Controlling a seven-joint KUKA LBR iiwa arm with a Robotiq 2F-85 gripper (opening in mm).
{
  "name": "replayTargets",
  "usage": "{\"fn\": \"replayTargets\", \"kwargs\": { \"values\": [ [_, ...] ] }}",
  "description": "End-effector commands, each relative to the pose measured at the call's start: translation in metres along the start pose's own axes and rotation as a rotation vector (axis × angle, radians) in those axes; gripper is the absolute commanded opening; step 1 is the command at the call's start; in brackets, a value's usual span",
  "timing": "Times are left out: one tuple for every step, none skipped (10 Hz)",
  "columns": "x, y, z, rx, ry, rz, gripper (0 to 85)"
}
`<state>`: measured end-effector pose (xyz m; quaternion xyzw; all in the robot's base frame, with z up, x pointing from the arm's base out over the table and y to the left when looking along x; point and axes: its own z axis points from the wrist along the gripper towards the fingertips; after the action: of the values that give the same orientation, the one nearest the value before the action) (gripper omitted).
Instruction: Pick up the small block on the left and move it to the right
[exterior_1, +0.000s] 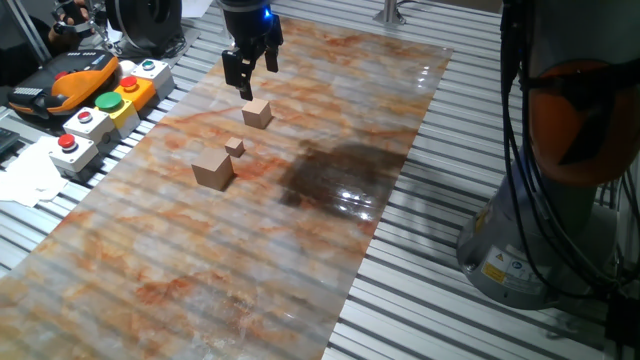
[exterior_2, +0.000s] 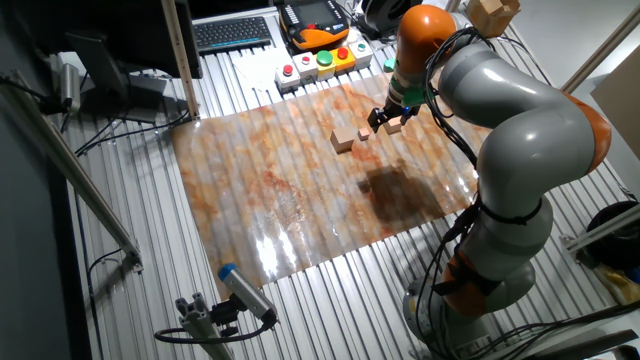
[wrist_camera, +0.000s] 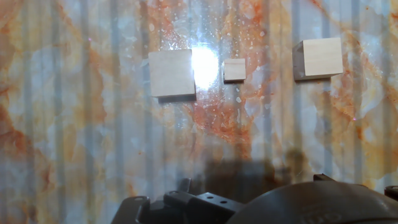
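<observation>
In one fixed view the gripper (exterior_1: 255, 72) hangs at about 12 o'clock over the marbled mat (exterior_1: 200, 260), its two dark fingers (exterior_1: 247, 82) spread apart with nothing between them, their tips just above and slightly to the 11 o'clock side of the small block (exterior_1: 257, 112). That pale cube sits on the mat at the far end of a short row; toward 7 o'clock from it lies the tiny cube (exterior_1: 235, 147), and further along the same line the large cube (exterior_1: 212, 169), darker brown. A dark shadow patch (exterior_1: 335, 175) spreads on the mat at 3 o'clock from the cubes, and a box of coloured buttons (exterior_1: 105, 115) stands off the mat at 9 o'clock. In the other fixed view the grey and orange arm (exterior_2: 510, 110) bends down from the 3 o'clock side, and the gripper (exterior_2: 385, 118) sits right over the small block (exterior_2: 395, 125), which is partly hidden by it; the tiny cube (exterior_2: 364, 133) and the large cube (exterior_2: 344, 139) lie toward 8 o'clock from there. In the hand view parts of the dark fingers show beside the dark housing (wrist_camera: 261, 205) at the 6 o'clock edge; the small block (wrist_camera: 318, 58) is at 2 o'clock, the tiny cube (wrist_camera: 234, 70) near 12 o'clock beside a bright glare, and the large cube (wrist_camera: 171, 73) at 11 o'clock.
</observation>
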<state>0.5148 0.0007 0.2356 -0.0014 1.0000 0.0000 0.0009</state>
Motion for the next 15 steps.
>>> {"fn": "replayTargets", "kwargs": {
  "values": [
    [-0.0001, 0.0, -0.0001, 0.011, 0.115, 0.148, 0.0],
    [-0.0002, 0.0, -0.0002, 0.011, 0.116, 0.148, 0.0],
    [-0.0003, 0.0001, -0.0002, 0.013, 0.116, 0.15, 0.0],
    [0.0001, 0.0, -0.0003, 0.013, 0.112, 0.15, 0.0],
    [0.0, 0.0001, -0.0002, 0.013, 0.113, 0.15, 0.0],
    [-0.0002, 0.0001, -0.0002, 0.013, 0.116, 0.15, 0.0],
    [0.0, 0.0001, -0.0002, 0.013, 0.113, 0.15, 0.0],
    [0.0, 0.0001, -0.0002, 0.013, 0.115, 0.15, 0.0],
    [0.0, 0.0001, -0.0002, 0.013, 0.113, 0.148, 0.0],
    [0.0001, 0.0001, -0.0002, 0.013, 0.113, 0.147, 0.0],
    [0.0001, 0.0001, -0.0002, 0.013, 0.112, 0.147, 0.0],
    [0.0002, 0.0001, -0.0002, 0.013, 0.112, 0.147, 0.0],
    [0.0007, 0.0, -0.0002, 0.012, 0.106, 0.147, 0.0],
    [0.0013, -0.0001, -0.0003, 0.012, 0.1, 0.148, 0.0],
    [0.0018, -0.0001, -0.0004, 0.013, 0.094, 0.151, 0.0]
  ]
}}
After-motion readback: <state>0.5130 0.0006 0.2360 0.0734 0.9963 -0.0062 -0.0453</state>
